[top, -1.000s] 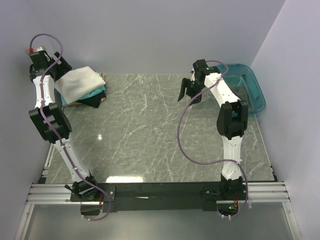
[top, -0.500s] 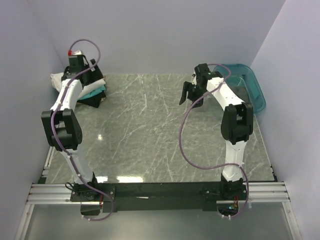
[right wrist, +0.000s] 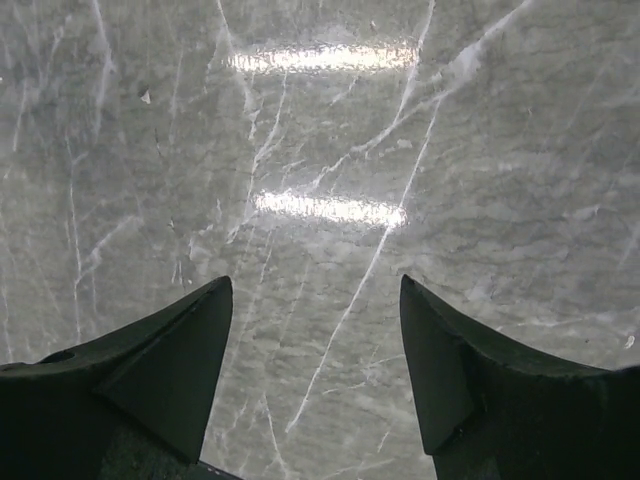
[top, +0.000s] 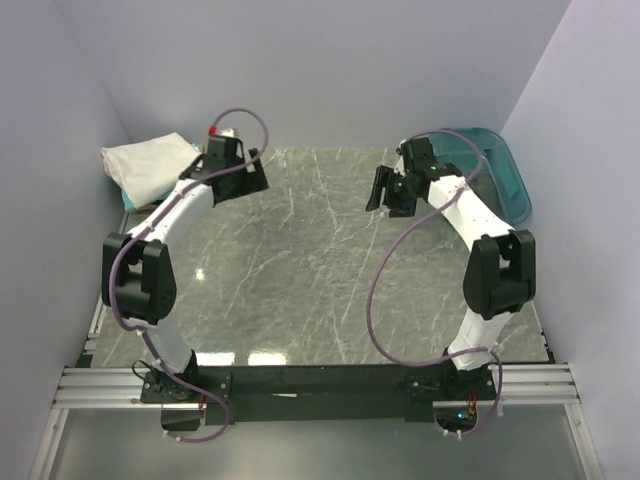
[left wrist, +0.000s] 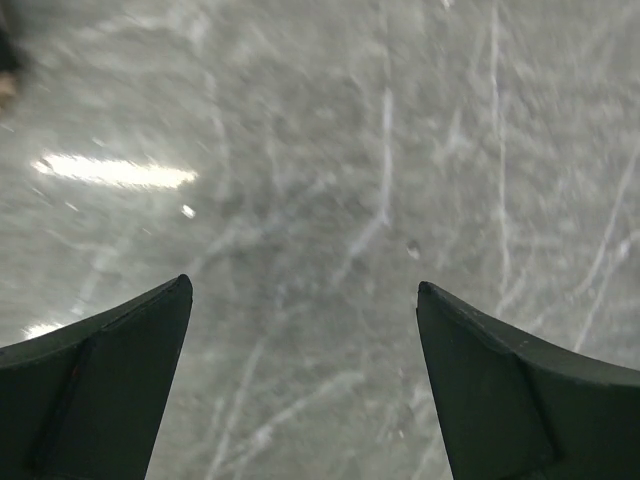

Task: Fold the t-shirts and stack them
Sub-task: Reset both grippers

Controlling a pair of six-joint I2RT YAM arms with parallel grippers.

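From above: the left gripper [top: 248,180] hangs over the marble table [top: 300,270], fingers spread wide and holding nothing. The folded white t-shirt [top: 150,165] lies off to its left, close by, in the back corner. The right gripper [top: 386,192] hovers with jaws apart, empty, the teal tub [top: 505,170] just to its right. Left wrist: wide open fingers, blurred veined marble between them. Right wrist: fingers parted too, marble and lamp glare beneath.

The black left hand [top: 243,178] swings from the folded white cloth t-shirt [top: 148,164], upper left, toward upper centre.
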